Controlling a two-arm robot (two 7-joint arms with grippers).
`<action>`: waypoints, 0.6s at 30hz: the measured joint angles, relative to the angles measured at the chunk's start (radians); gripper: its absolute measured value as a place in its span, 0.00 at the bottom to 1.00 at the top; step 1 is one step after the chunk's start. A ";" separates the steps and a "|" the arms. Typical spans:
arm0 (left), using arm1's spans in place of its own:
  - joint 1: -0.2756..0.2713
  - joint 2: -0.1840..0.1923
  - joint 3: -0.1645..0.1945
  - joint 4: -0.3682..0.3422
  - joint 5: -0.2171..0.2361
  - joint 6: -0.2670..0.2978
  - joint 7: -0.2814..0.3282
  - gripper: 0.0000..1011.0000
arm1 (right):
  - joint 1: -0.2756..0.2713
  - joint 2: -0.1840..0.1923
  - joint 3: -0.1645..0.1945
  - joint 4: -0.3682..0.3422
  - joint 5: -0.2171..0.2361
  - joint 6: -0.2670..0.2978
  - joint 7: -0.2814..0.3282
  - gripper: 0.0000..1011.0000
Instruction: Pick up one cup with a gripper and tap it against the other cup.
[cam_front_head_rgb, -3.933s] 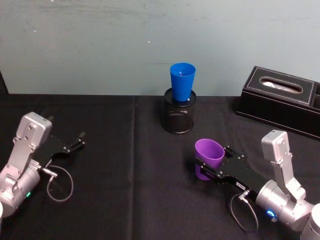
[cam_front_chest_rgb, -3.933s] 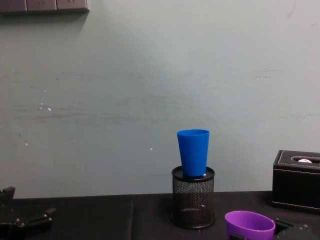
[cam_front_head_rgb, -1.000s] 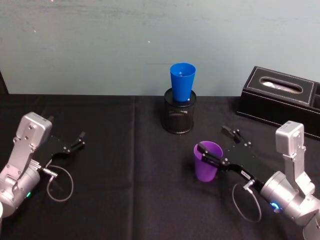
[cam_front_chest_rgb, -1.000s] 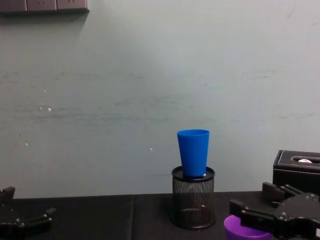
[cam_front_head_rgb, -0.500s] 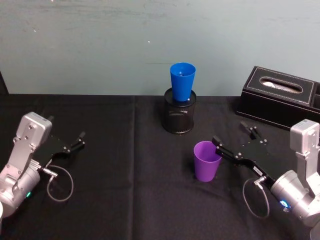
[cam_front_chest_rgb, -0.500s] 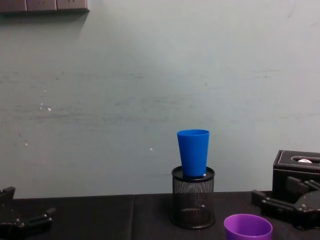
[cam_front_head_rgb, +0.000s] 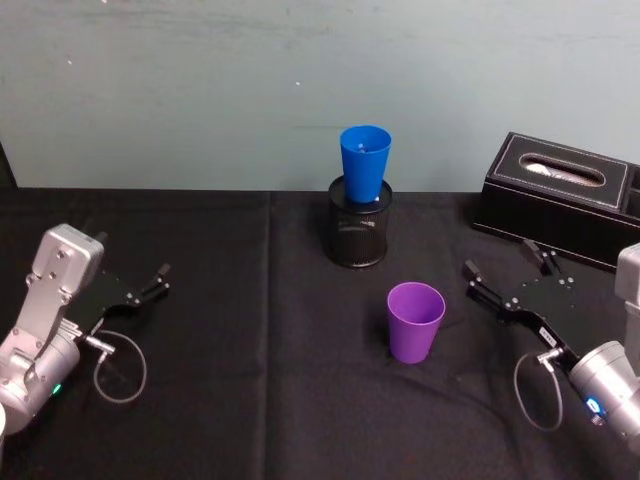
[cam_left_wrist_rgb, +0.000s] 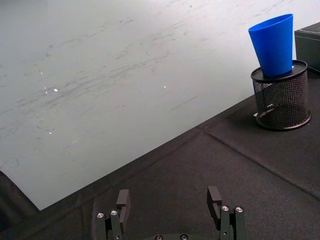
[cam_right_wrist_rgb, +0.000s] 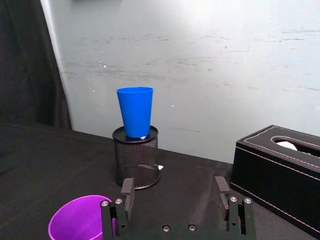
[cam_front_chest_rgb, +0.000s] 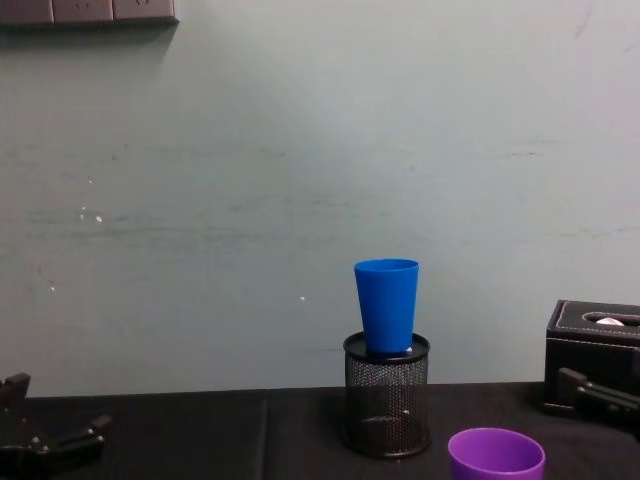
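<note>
Find the fingers (cam_front_head_rgb: 485, 288) of the right gripper (cam_front_head_rgb: 497, 258) spread wide, clasping nothing, low over the table (cam_front_head_rgb: 250, 380) and clear to the right of the purple cup (cam_front_head_rgb: 415, 320). Note the cup upright on the cloth, no longer touched, nearer the robot than the blue cup (cam_front_head_rgb: 364, 163), which stands mouth-up on top of the upturned mesh holder (cam_front_head_rgb: 359, 235) by the back wall.

Judged from this, treat the step in hand as the retreat after setting the purple cup down. For any further grasp, keep the jaws as open as now and bring them in level from the right, one finger either side of the purple wall. Aim for mid-height or a little above: given the taper, expect a low pinch to squeeze the cup upward and out. Close gently; thin plastic probably dents and slips under a hard clamp. Avoid nudging the rim with a fingertip on the way in, since so light a cup would likely tip or slide.

Once held, lift straight up before travelling, high enough to meet the blue wall above the holder's top. Tap lightly, as the blue cup looks only loosely seated. Steer clear of the tissue box (cam_front_head_rgb: 560, 200) at the right.

Leave the left gripper (cam_left_wrist_rgb: 168, 200) parked at the far left, fingers apart and empty.
</note>
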 joint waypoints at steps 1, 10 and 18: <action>0.000 0.000 0.000 0.000 0.000 0.000 0.000 1.00 | 0.000 -0.001 0.002 0.000 -0.001 0.000 0.000 0.99; 0.000 0.000 0.000 0.000 0.000 0.000 0.000 1.00 | 0.011 -0.009 0.009 0.015 -0.014 0.007 0.009 0.99; 0.000 0.000 0.000 0.000 0.000 0.000 0.000 1.00 | 0.066 -0.024 -0.001 0.100 -0.023 0.009 0.028 0.99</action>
